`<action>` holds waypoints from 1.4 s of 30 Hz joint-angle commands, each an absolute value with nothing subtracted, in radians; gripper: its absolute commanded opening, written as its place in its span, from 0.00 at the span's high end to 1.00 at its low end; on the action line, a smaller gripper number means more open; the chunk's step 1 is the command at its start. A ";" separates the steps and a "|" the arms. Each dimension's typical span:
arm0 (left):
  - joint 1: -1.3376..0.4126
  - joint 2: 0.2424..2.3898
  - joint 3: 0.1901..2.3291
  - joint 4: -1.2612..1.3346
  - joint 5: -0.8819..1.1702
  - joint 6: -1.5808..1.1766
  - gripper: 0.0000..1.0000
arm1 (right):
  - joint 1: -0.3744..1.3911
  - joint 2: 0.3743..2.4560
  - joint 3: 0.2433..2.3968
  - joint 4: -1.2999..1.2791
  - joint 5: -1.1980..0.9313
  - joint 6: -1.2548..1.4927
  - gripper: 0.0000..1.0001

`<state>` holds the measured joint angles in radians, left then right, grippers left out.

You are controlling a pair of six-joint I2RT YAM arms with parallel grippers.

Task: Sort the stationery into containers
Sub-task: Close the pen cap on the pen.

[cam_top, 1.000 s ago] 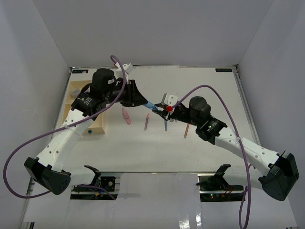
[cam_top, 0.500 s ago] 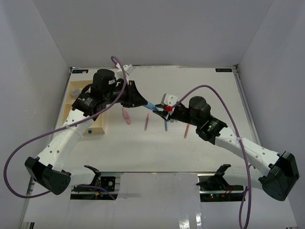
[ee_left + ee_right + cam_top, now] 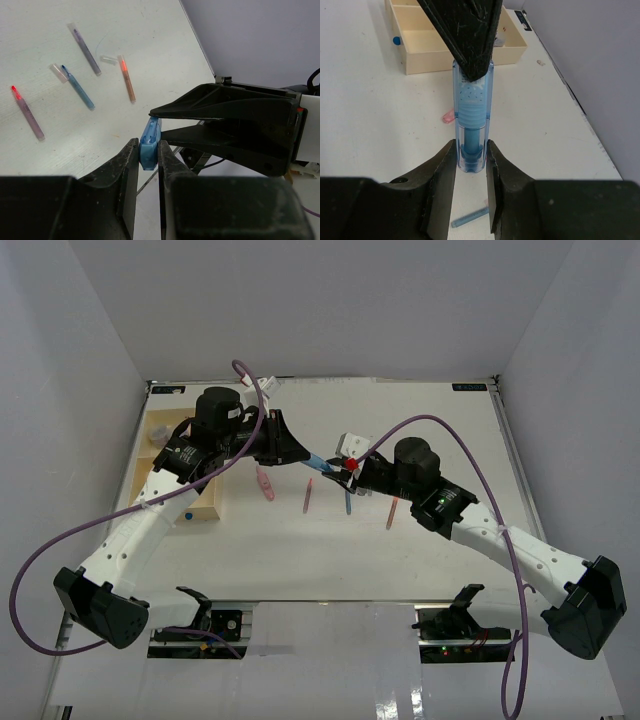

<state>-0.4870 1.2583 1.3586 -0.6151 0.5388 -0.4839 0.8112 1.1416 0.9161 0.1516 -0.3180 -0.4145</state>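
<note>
**Top view.** Both arms meet above the middle of the white worktop [image 3: 300, 570]. The left pincer [image 3: 303, 454] and the right pincer [image 3: 343, 468] face each other, and a translucent blue pen [image 3: 318, 461] is bridged between them, off the surface. The pale cream rectangular tray [image 3: 207, 502] sits at the left edge, partly hidden by the left arm. A small blue item [image 3: 188, 513] shows on the outside of its near wall; the compartments cannot all be read. A stubby pink pen [image 3: 265, 483], a thin pink pen [image 3: 308, 496], a blue pen [image 3: 348, 502] and a reddish pen [image 3: 392, 512] lie loose in a row, well apart from the tray.

**Left wrist view.** The left pincer is pressed together on one end of the translucent blue pen. The right pincer's black fingers [image 3: 215, 107] reach in from the other side. Below, several loose pens and two clear caps [image 3: 107, 60] rest on the worktop.

**Right wrist view.** The right pincer pinches the barrel of the same pen, whose far end sits in the left pincer's tip. The tray is beyond, with the blue item on the outside of its wall.

**Progress.** I judge the sorting to be at an early stage. One pen is in the air, shared by both pincers, at least four lie unsorted, and little shows in the tray.
</note>
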 commanded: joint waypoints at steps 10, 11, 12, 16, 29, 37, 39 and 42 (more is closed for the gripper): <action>-0.502 1.267 1.282 -0.634 0.614 -0.515 0.78 | 0.821 1.160 1.054 0.363 -0.359 -0.423 0.92; -0.502 1.267 1.272 -0.629 0.614 -0.517 0.78 | 0.822 1.160 1.055 0.367 -0.354 -0.425 0.92; -0.502 1.267 1.267 -0.627 0.614 -0.518 0.77 | 0.821 1.161 1.057 0.371 -0.348 -0.423 0.92; -0.502 1.267 1.250 -0.617 0.621 -0.528 0.74 | 0.821 1.167 1.078 0.382 -0.337 -0.431 0.92; -0.502 1.269 1.220 -0.607 0.618 -0.518 0.71 | 0.821 1.200 1.127 0.393 -0.353 -0.433 0.92; -0.502 1.269 1.236 -0.606 0.612 -0.502 0.82 | 0.821 1.207 1.114 0.373 -0.365 -0.430 0.92; -0.502 1.269 1.238 -0.606 0.614 -0.497 0.82 | 0.821 1.198 1.094 0.376 -0.359 -0.426 0.92; -0.502 1.273 1.226 -0.606 0.617 -0.500 0.79 | 0.821 1.183 1.083 0.403 -0.344 -0.416 0.92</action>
<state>-0.4667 1.2514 1.2591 -0.5076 0.5285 -0.5053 0.8047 1.2327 1.0008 0.0528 -0.3023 -0.4271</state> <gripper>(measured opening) 0.274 0.319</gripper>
